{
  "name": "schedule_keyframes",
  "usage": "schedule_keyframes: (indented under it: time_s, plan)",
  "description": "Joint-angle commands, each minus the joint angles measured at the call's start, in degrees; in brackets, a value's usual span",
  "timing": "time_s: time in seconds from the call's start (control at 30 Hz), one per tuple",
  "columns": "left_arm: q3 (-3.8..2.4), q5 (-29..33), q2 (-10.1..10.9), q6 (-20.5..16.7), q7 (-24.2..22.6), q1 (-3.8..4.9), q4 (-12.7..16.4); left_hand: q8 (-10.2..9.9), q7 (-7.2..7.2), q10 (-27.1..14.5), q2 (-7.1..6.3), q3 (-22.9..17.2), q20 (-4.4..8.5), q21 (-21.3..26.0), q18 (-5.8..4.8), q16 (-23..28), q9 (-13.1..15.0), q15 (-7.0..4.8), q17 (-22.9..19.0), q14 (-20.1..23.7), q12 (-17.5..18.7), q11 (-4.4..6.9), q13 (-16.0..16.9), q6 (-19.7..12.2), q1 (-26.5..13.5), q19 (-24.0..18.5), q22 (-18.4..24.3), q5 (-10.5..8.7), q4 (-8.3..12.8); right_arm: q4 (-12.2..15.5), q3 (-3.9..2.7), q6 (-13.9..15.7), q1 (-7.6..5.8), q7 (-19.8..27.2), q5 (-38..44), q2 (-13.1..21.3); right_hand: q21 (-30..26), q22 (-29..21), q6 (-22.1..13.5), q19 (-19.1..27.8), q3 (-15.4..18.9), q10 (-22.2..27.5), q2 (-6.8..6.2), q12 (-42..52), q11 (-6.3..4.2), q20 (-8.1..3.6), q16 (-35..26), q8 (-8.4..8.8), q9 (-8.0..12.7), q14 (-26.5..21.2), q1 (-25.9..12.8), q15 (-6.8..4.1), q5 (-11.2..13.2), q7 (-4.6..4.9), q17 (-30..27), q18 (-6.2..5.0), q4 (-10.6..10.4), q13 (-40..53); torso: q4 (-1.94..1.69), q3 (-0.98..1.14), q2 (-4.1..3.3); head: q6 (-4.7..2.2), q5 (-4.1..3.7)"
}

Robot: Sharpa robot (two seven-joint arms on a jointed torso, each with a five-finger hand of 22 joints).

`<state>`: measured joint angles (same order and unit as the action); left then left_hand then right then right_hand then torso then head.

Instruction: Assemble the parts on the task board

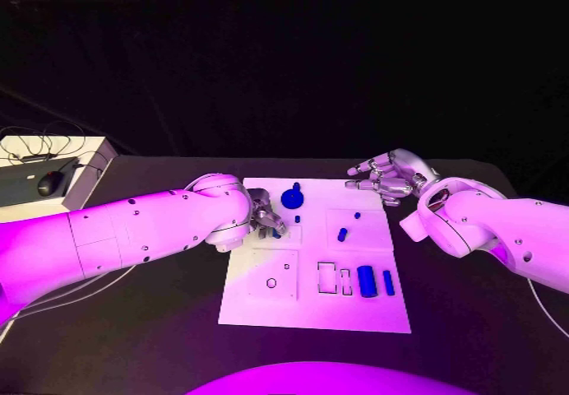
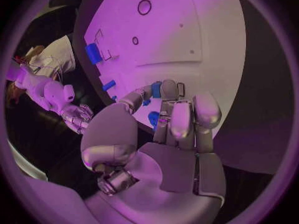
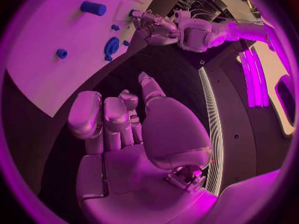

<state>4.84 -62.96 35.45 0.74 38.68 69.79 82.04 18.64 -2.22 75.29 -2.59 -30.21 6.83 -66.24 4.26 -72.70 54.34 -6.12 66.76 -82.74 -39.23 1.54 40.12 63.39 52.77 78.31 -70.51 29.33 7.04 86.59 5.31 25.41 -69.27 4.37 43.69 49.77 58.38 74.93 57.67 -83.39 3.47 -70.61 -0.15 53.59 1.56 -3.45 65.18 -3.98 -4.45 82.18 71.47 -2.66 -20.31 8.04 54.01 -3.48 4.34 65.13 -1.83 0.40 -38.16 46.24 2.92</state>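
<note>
Blue small peg [image 2: 156, 89] sits at the left hand's [image 1: 263, 220] fingertips [image 2: 163, 92] on the white board [image 1: 367, 309]; whether they pinch it is unclear. Open gently next. The right hand [image 1: 389, 177] hovers empty, fingers loosely apart.

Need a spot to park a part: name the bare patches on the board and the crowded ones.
Free: the task board strip along its near edge, and the near-left area around the small round hole. Crowded: the far-left corner, where the left hand works by the blue ring piece, and the near-right slots with the blue cylinder.
</note>
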Motion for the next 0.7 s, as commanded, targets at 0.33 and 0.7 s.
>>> schedule_keyframes:
  time_s: [0.33, 0.7]
  plan:
    - [0.08, 0.2, -0.5, 0.6, -0.2, -0.35, -0.5, 0.4, 4.01, 3.7, 0.47, -3.8, -0.42, 0.1, -0.37, -0.1, -0.3, -0.22, -0.1, 0.3, -0.2, 3.5, -0.2, 4.3, 1.9, 0.4, -0.2, -0.13, 4.1, 0.1, -0.03, -0.5, 0.02, 0.3, 0.4, 0.1, -0.2, 7.6, -0.1, 0.3, 0.1, 0.3, -0.18, -0.3, -0.03, -0.08, -0.3, -0.11, -0.1, 0.1, -0.5, -0.18, -0.2, 0.39, -0.1, -1.0, 0.2, -0.1, 0.06, 0.05, -0.01, 0.06, -0.1]
    - [0.08, 1.1, -0.5, 1.1, 0.0, -0.36, -0.5, 0.5, 4.46, 4.1, 0.22, 0.5, -0.42, 0.1, -0.51, -0.4, -0.6, -0.23, 0.2, 0.2, -0.3, 3.59, -0.2, 4.9, 1.7, 0.5, -0.5, -0.15, 2.0, 0.1, -0.03, -0.5, 0.02, 0.3, 0.4, 0.1, -0.3, 7.6, -0.2, 0.3, 0.1, 0.4, -0.18, -0.4, -0.03, -0.08, -0.4, -0.1, -0.1, 0.1, -0.4, -0.18, -0.2, 0.4, -0.1, -1.01, 0.3, -0.2, 0.03, 0.04, 0.01, 0.05, -0.21]
